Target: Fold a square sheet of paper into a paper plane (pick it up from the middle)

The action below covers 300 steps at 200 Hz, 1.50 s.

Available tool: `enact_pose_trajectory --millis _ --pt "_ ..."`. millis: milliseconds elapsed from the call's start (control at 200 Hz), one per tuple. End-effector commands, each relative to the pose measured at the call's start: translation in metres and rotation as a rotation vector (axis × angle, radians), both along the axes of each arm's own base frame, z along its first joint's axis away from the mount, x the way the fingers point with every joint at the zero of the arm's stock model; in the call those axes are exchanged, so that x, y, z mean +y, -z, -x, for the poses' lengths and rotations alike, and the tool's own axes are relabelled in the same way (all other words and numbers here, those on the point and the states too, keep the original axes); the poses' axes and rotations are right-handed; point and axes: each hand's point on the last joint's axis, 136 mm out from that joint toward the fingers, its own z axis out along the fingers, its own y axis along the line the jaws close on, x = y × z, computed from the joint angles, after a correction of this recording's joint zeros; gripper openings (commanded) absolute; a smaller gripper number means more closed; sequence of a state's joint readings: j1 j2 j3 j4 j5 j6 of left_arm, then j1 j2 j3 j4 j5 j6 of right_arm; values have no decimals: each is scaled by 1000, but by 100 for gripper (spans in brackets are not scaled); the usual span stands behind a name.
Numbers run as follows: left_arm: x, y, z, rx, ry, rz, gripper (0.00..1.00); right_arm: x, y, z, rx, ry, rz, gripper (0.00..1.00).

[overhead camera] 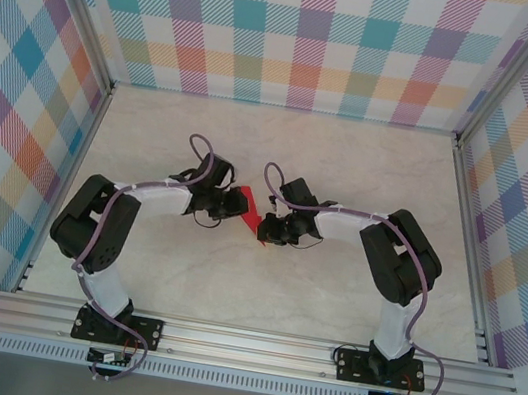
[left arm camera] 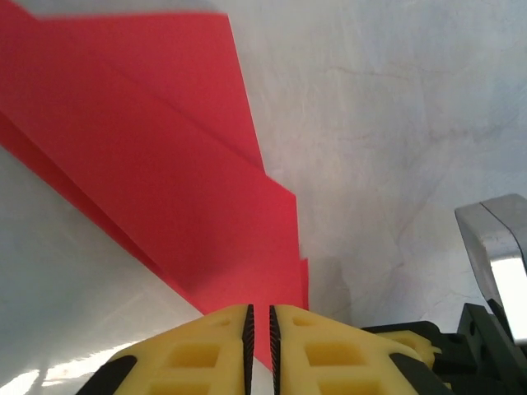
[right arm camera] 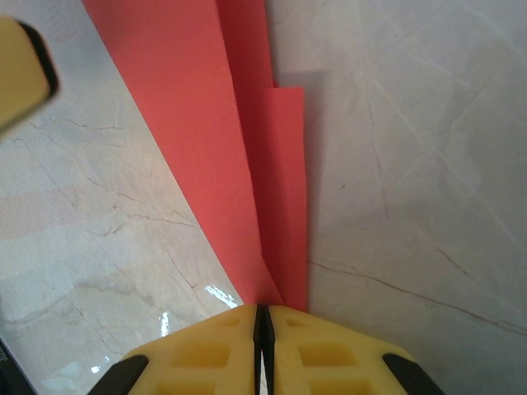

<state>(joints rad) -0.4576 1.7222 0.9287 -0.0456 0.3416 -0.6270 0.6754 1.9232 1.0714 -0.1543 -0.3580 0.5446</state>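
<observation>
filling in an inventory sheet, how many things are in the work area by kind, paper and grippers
red folded paper: 1
grippers with yellow fingers: 2, the left gripper and the right gripper, only the right one pinching the paper
total: 3

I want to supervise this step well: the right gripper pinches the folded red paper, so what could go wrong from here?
1. The right gripper pinches the folded red paper and the left gripper is close above it; if both pinch it, pulling in different directions might tear it.
2. Its layers fan apart unevenly, so they may slip and spoil the creases.
</observation>
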Motion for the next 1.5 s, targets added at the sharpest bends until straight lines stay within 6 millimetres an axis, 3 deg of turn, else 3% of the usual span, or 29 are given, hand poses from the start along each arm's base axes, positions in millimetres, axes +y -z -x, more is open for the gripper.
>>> enact_pose_trajectory --millis 0,225,610,930,1320,1495 --pt "-18 -1 2 7 10 72 14 -28 36 23 123 30 138 12" --pt "-35 6 11 38 54 106 14 -29 38 24 130 31 143 12" --pt "-27 40 20 116 17 43 13 -31 40 26 141 35 156 12" --pt "11 54 9 93 -61 -110 13 -47 48 35 136 3 231 12" --pt "62 55 -35 61 -162 -141 13 -49 50 38 143 -4 233 12" --pt "77 56 -52 52 -188 -157 13 -49 50 39 146 -4 231 12"
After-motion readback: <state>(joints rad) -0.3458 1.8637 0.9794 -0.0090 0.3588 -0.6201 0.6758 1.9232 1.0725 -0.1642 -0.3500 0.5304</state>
